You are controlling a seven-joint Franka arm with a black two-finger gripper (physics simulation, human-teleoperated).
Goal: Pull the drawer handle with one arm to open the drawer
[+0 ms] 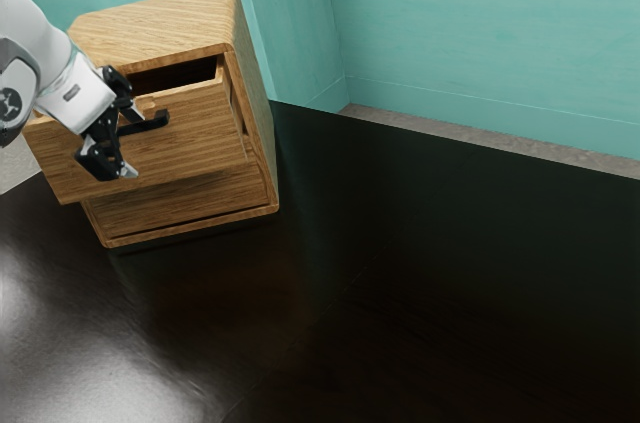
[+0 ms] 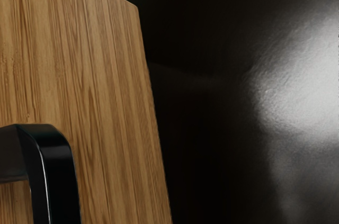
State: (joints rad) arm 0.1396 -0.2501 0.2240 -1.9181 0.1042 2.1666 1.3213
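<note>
At the exterior view's left, on a dark counter (image 1: 420, 273), wooden cabinet (image 1: 170, 23) with top drawer (image 1: 190, 143) partly out. Black handle (image 1: 150, 123) right at the jaws, on their cabinet side; open or closed, impossible to tell.

The white arm (image 1: 25, 53) is extended from the ext. view's upper left w/ its last link sloped down toward that view's right, and the black gripper (image 1: 112, 131) is carried at the link's end, pointed down & to the ext. view's right.
</note>
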